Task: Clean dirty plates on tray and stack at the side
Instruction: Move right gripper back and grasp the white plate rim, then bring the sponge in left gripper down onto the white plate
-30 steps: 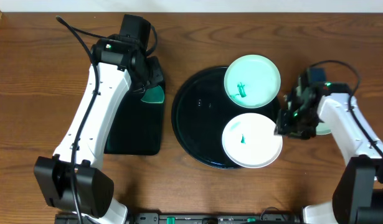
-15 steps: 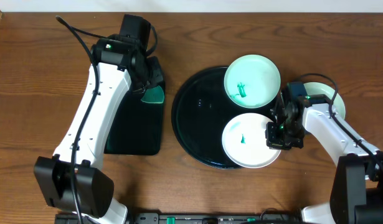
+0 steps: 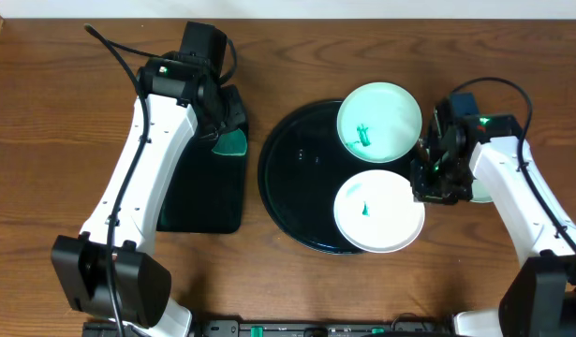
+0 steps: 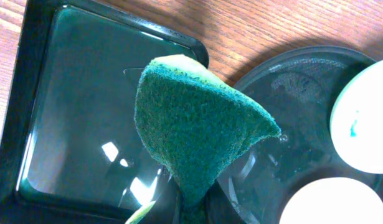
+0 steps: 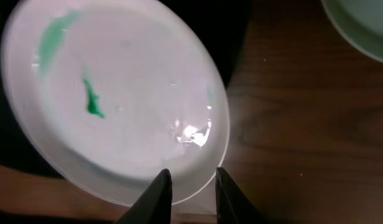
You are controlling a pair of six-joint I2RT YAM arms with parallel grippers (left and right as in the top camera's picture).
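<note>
Our right gripper (image 5: 190, 182) has its fingers a little apart with nothing between them, poised at the near rim of the white plate (image 5: 116, 99). We judge the step to be gripping that rim. We should straddle the lip squarely and close firmly, well short of the green smear (image 5: 91, 102) ahead. That rim seems to jut past the black tray (image 3: 286, 178), which helps. Off to the fingers' right a mint plate (image 5: 359, 22) lies on the wood. Farthest off, our left gripper (image 3: 222, 117) is clamped on the sponge (image 4: 197, 130).
</note>
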